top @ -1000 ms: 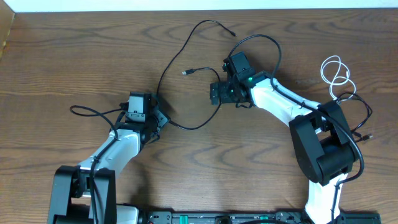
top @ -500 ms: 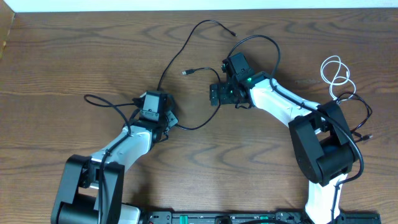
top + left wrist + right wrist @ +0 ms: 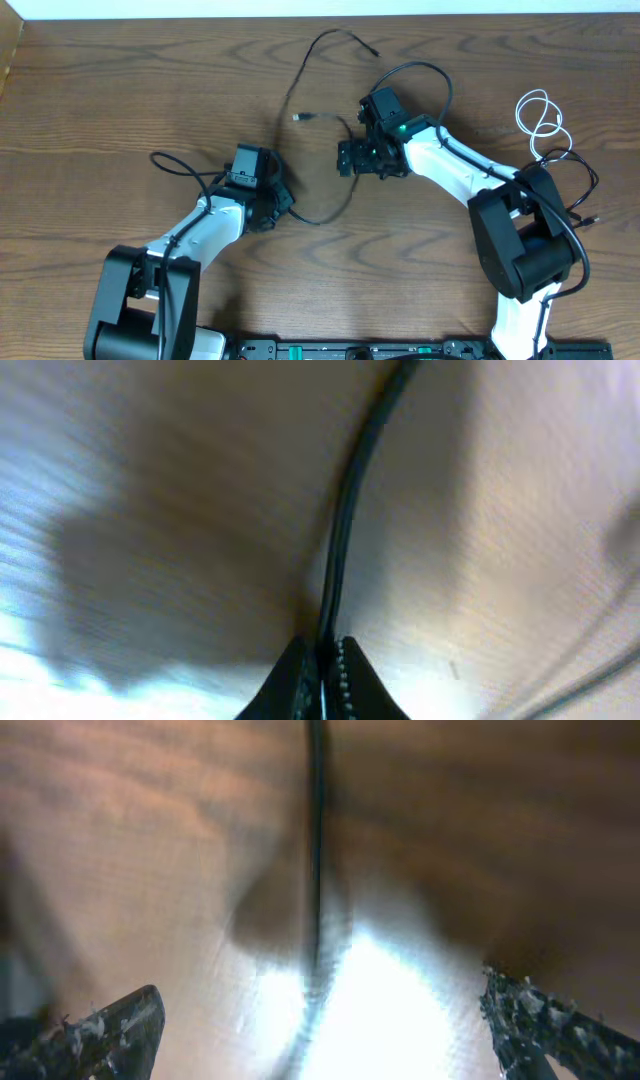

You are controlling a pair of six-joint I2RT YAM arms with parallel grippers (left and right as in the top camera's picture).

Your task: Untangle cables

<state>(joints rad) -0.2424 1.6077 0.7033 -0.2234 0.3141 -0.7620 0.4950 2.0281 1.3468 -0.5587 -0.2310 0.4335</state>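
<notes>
The left fingers (image 3: 290, 682) are pressed together, pinching a black cable (image 3: 345, 530) that runs away from their tips over the wooden worktop (image 3: 100, 100). Seen from overhead, the cable curves in a loop from that grip toward the right fingers (image 3: 100, 1030), which are spread wide. A blurred black cord (image 3: 316, 850) lies midway between them, touching neither; I cannot tell if it is the same cable. Farther back a small plug end (image 3: 300, 117) lies loose. A white cable (image 3: 540, 118) sits coiled at the right, well apart.

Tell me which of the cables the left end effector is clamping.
The long black cable running toward the far side: the left end effector is shut on it. The white cable lies coiled at far right, untouched.
</notes>
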